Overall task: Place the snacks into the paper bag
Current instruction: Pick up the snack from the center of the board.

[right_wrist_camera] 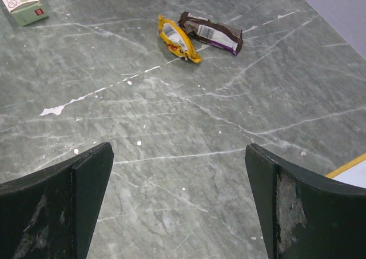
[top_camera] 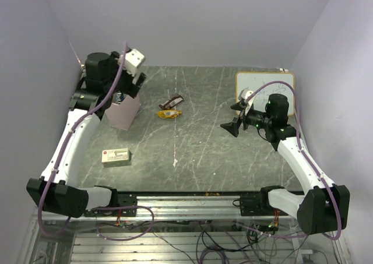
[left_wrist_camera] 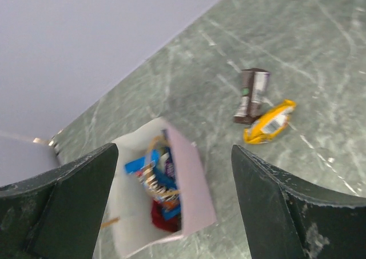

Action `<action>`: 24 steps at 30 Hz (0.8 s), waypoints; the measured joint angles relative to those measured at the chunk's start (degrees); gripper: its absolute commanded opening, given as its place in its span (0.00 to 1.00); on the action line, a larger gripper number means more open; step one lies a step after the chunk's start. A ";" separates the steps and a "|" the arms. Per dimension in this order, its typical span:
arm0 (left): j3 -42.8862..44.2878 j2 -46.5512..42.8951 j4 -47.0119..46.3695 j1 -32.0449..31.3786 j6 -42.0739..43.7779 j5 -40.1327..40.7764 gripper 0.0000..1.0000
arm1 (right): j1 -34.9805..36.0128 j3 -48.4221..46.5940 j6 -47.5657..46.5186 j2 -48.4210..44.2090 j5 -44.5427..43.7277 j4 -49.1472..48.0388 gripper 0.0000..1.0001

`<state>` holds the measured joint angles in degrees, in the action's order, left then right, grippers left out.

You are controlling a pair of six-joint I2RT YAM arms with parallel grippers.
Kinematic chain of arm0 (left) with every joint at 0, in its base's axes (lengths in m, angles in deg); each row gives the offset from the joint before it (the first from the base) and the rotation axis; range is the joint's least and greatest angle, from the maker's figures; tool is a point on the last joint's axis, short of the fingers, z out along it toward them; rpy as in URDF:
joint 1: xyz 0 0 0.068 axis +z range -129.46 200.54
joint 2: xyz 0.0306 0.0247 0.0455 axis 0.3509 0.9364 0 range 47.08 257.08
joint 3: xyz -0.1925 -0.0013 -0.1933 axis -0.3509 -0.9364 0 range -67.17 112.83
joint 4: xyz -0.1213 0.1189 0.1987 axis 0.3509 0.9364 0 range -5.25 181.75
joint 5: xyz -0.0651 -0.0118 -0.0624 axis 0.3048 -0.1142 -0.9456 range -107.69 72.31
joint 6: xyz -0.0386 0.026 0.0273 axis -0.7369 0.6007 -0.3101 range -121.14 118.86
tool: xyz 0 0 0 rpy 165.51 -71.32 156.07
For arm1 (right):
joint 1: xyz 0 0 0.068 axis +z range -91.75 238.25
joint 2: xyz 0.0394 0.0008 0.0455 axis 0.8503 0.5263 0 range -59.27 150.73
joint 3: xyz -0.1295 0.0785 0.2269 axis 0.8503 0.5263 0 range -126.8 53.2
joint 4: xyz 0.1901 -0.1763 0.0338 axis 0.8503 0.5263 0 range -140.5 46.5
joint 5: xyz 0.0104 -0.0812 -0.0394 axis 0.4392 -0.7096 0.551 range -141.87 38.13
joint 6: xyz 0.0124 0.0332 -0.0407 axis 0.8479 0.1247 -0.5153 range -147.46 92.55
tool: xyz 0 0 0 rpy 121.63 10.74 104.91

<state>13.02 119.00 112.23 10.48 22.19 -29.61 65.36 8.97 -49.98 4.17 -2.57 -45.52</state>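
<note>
Well, start at your left: the left pincer [left_wrist_camera: 173, 150] hangs above the paper bag [left_wrist_camera: 191, 184] with its jaws spread wide and nothing between them. The bag stands upright near the far left of the table [top_camera: 198, 153], its mouth open to the wrist camera. Inside you can see a jumble of wrapped snacks [left_wrist_camera: 157, 179], blue, red and something striped, lying low in the bag. That part of the job looks done, and I judge most of the packets are already in.

Just nearer to you than the bag, and apart from it, lies a pale box [top_camera: 115, 155] with a red mark. It is no snack, so leave it where it is.

Move toward the middle and you find what is left: a yellow packet [top_camera: 168, 114] and a dark brown bar [top_camera: 172, 103]. They lie side by side on the bare table, touching or very nearly so, the bar on the far side. They sit to the right of the bag and clear of it. No other loose snacks show on the table in any view, so I count two to go.

Further right, the right pincer [right_wrist_camera: 178, 150] hovers above the table, also spread and empty. Its camera looks toward the two leftover snacks, which are well ahead of its fingers [right_wrist_camera: 63, 202]. Behind that arm, at the far right, a whiteboard [top_camera: 256, 80] lies flat on the table.

Either arm could fetch the pair. The left one is closer to the bag, and the right one already faces the packets.
</note>
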 measured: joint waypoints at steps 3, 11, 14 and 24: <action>1.03 2.54 1.27 -5.29 2.05 -0.79 0.91 | 0.00 0.00 0.04 0.00 -0.50 0.00 1.00; 3.23 12.17 3.87 -14.91 7.26 -0.81 0.87 | -0.09 0.00 1.01 0.00 -2.84 -0.02 1.00; 3.80 16.79 4.13 -16.33 8.92 -0.83 0.86 | -0.31 0.00 1.62 -0.02 -4.26 -0.15 1.00; 8.52 33.53 6.12 -18.12 11.98 -2.14 0.81 | -1.62 0.00 4.09 -0.02 -10.19 -0.85 1.00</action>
<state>21.54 152.53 118.35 -7.64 34.17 -31.76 63.74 8.97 -45.89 4.15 -12.76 -46.38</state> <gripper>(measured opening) 0.827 0.999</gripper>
